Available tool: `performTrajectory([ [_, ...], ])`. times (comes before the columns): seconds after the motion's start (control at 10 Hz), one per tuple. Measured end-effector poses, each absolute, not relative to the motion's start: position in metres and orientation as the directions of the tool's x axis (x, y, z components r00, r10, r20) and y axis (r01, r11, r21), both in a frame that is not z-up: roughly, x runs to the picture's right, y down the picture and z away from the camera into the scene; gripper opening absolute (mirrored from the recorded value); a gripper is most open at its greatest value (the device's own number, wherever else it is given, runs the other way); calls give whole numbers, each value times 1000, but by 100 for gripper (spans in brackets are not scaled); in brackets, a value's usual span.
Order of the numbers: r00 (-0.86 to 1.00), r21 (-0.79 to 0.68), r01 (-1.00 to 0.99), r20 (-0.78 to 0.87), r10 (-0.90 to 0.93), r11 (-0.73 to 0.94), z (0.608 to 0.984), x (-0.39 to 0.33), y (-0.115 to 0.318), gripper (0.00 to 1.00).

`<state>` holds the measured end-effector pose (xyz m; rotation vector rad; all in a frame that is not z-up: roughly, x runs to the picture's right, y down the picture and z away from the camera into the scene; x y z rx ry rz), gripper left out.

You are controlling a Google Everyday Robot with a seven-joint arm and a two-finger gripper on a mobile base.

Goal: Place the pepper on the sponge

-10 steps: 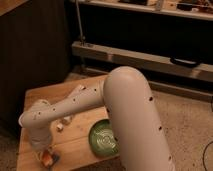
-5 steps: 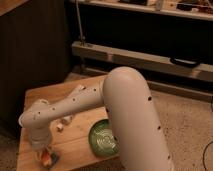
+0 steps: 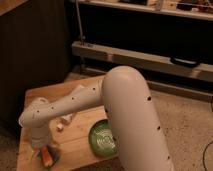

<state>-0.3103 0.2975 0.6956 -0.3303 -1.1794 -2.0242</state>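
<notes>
The orange-red pepper [image 3: 46, 157] lies at the front left corner of the wooden table [image 3: 80, 150]. It rests against or on the bluish sponge [image 3: 54, 159]; I cannot tell which. My gripper [image 3: 42, 148] hangs straight down from the white arm [image 3: 75, 102], right over the pepper and the sponge and partly hiding both. Most of the sponge is covered by the pepper and the gripper.
A green bowl [image 3: 104, 138] sits on the table's right side, under the arm's thick upper link [image 3: 132, 120]. A white tube-like bottle [image 3: 67, 119] lies near the table's middle. Dark shelving [image 3: 150, 55] stands behind, and speckled floor [image 3: 190, 125] lies to the right.
</notes>
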Motion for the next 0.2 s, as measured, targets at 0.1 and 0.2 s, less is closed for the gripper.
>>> performTrajectory([
  [0.1, -680, 624, 719, 542, -494, -305, 694, -311, 288, 80],
  [0.2, -679, 622, 719, 534, -503, -311, 692, -313, 282, 80],
])
